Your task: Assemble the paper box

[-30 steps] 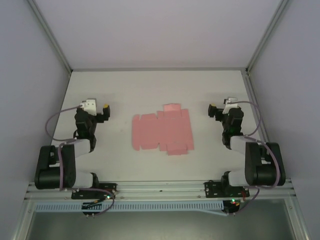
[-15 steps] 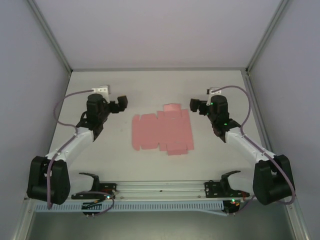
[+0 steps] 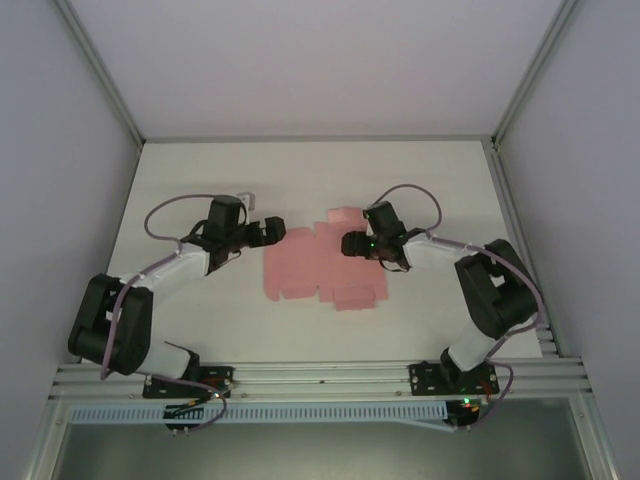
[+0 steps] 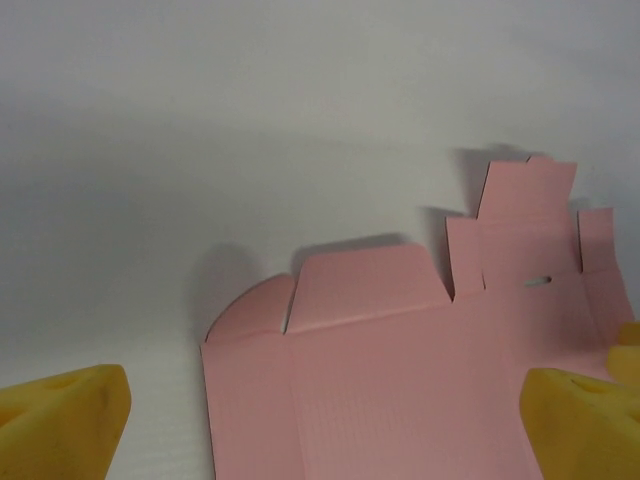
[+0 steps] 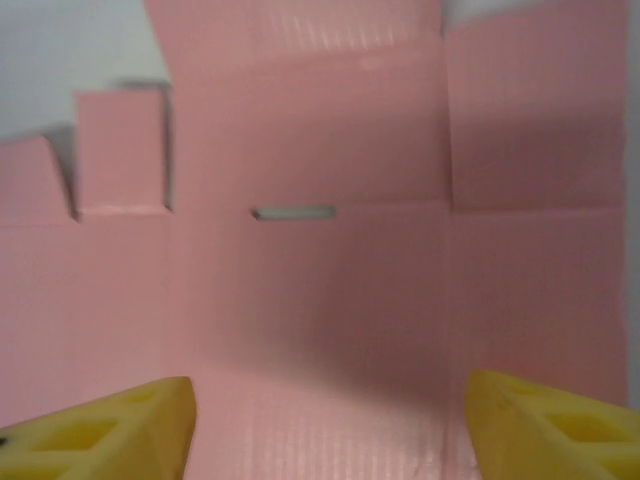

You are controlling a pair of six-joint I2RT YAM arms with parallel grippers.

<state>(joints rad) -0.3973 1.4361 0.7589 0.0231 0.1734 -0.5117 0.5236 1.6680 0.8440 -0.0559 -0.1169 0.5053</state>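
The paper box (image 3: 320, 264) is a flat pink die-cut sheet with flaps, lying in the middle of the white table. My left gripper (image 3: 272, 231) hovers at the sheet's upper left corner, open. From the left wrist the sheet (image 4: 400, 350) spreads between the wide-apart yellow fingertips (image 4: 60, 415). My right gripper (image 3: 352, 244) is over the sheet's right half, open. Pink card with a small slot (image 5: 293, 213) spans the right wrist view, and the yellow fingertips (image 5: 110, 430) stand far apart just above it.
The white table (image 3: 200, 180) is walled by grey panels left, right and behind, with metal posts at the back corners. The arm bases and a rail run along the near edge (image 3: 320, 375).
Both arms have swung inward from the table's sides. The left gripper has reached the sheet's left corner and the right gripper has come over its right half. The sheet has not moved.
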